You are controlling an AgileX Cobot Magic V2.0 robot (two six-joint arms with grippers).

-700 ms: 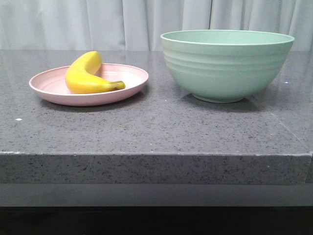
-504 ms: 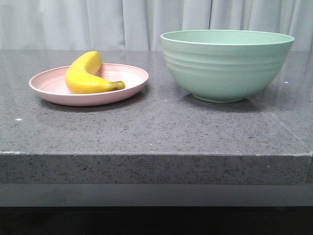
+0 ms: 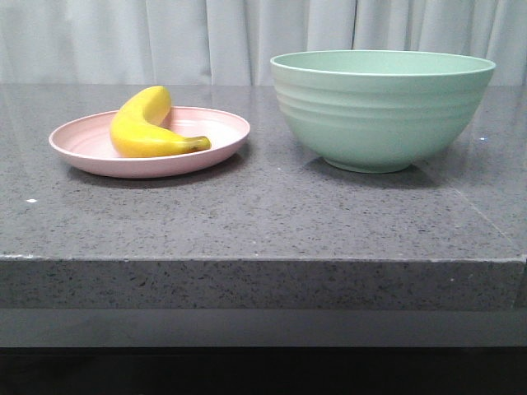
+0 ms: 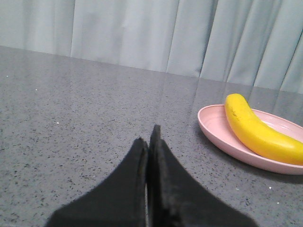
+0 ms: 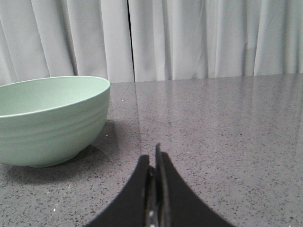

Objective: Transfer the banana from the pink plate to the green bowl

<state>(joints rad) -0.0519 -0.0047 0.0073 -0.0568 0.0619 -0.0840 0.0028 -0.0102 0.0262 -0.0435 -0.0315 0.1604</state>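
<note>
The yellow banana (image 3: 146,125) lies on the pale-pink plate (image 3: 78,148) at the left of the counter in the front view. The mint-green bowl (image 3: 382,107) stands to its right, apart from the plate. Neither gripper shows in the front view. In the left wrist view my left gripper (image 4: 149,137) is shut and empty, low over the counter, beside the plate (image 4: 222,135) with the banana (image 4: 258,130) on it. In the right wrist view my right gripper (image 5: 154,153) is shut and empty, beside the bowl (image 5: 49,120).
The grey speckled stone counter (image 3: 263,210) has its front edge close to the camera. A pale curtain (image 3: 206,37) hangs behind it.
</note>
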